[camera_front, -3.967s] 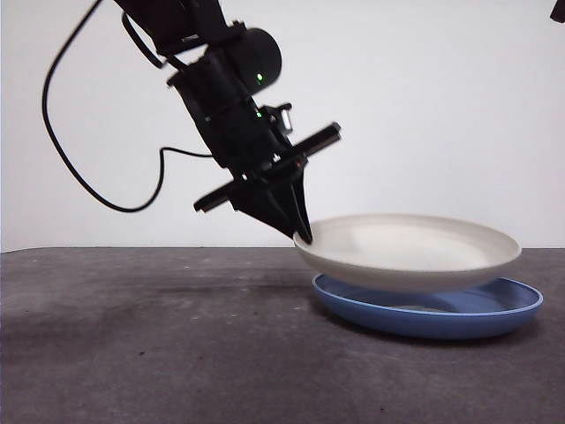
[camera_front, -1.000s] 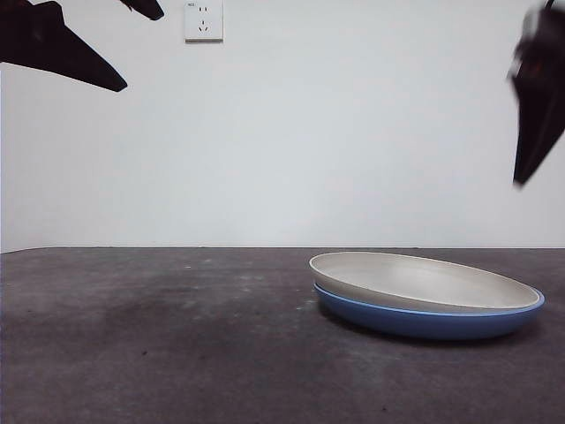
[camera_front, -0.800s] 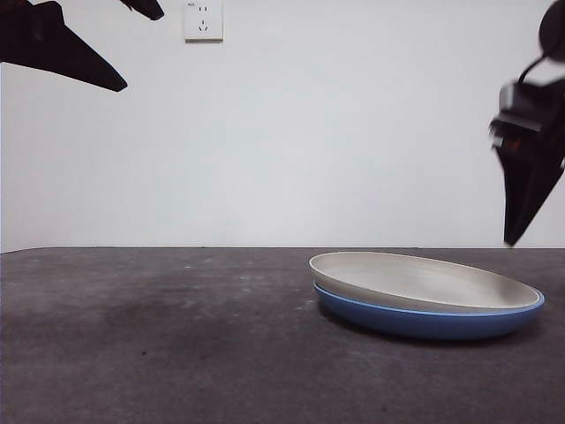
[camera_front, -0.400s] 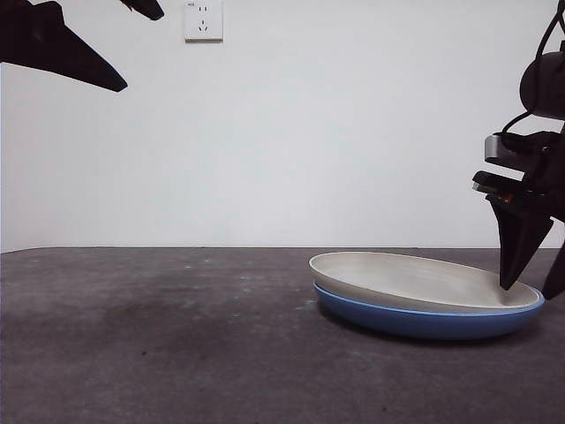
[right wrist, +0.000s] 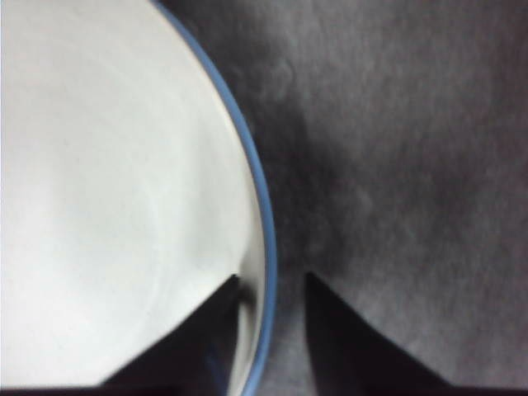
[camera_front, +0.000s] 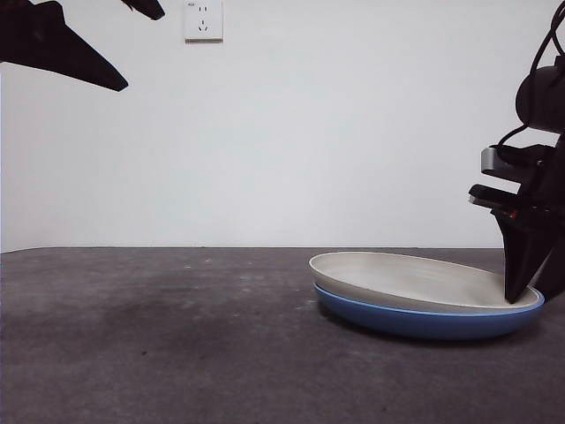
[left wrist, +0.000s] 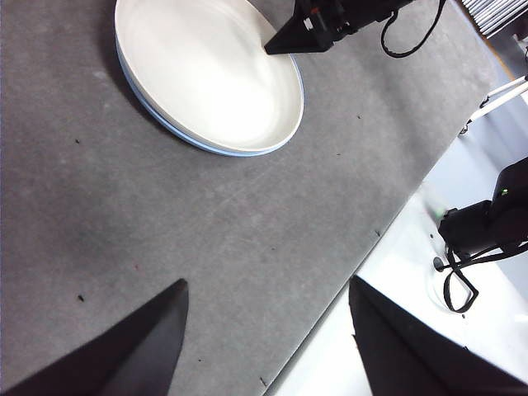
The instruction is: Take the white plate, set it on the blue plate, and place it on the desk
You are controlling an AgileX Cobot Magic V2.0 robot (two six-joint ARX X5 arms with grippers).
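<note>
Straddling stacked rims of white plate (right wrist: 107,206) and blue plate (right wrist: 266,223): right fingers (right wrist: 219,313).

Two plates are in view: one white plate (camera_front: 415,276) and one blue plate (camera_front: 424,322), the white one nested in the blue. There is one counter (camera_front: 159,344) beneath them. Two grippers show: the right gripper (right wrist: 272,285) and the left gripper (left wrist: 264,330), each with two black fingers. One wall socket (camera_front: 203,19) sits on the white wall.
</note>
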